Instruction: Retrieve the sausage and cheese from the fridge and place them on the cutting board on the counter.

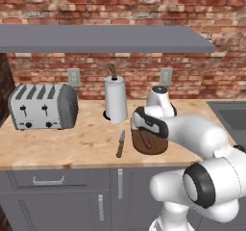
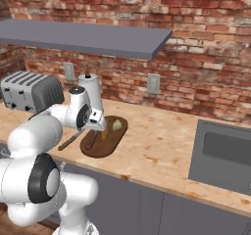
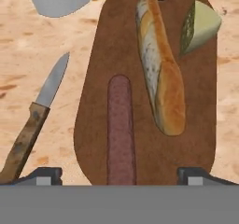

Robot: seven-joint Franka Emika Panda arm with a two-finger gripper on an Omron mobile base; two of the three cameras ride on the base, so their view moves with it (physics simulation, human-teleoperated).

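Reddish-brown sausage (image 3: 121,129); pale yellow cheese (image 3: 200,26); dark brown cutting board (image 3: 200,125).

Kitchen: toaster (image 1: 43,107), brick wall (image 1: 125,4), counter (image 1: 72,143)

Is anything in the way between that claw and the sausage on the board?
Nothing visible is. In the hand view the open gripper hangs directly over the sausage, which lies flat on the cutting board. The baguette and cheese lie off to one side, clear of it.
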